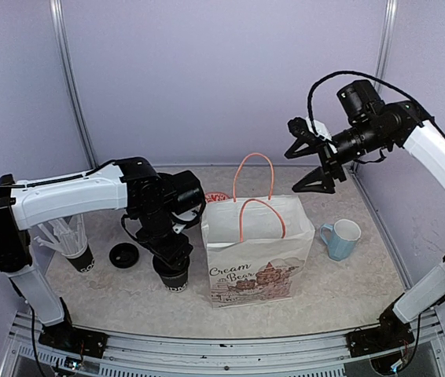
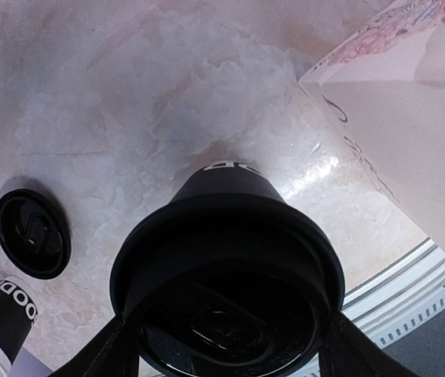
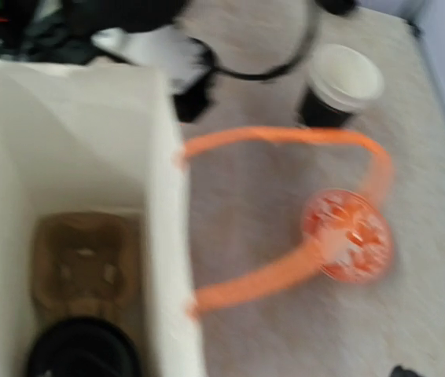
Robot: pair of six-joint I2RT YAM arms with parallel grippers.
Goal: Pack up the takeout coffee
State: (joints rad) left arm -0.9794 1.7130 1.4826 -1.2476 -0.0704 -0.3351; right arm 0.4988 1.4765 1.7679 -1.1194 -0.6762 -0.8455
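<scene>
Cup position relative to the left gripper [image 1: 169, 256]: directly beneath it. The lidded cup [image 2: 226, 204] is upright over the table [image 1: 332, 287], long axis vertical, lid up toward the wrist. In the left wrist view the fingers [image 2: 101, 357] flank the lid rim on both sides. Black against black, so cannot tell whether they press it or only bracket it.

Paper bag [image 1: 258, 251] stands just beside the cup, on the robot's right, mouth open, orange handles up. Its rim sits higher than the lid. Judgement: the cup has to go straight up first, then sideways over the rim.

Right gripper [image 1: 317, 169] hangs high behind the bag, jaws spread, holding nothing. Left arm is clearly the nearer one.

Right wrist view, blurred, looks into the bag: brown carrier [image 3: 85, 267] on the bottom, a black-lidded cup [image 3: 81, 349] already in one slot, the slot beside it bare.

Surface is pale, marbled, flat. Loose lid [image 1: 124, 254] and straw cup [image 1: 73, 247] lie left of the gripper, apart from the path. Blue mug [image 1: 342, 238] sits to the right of the bag.
</scene>
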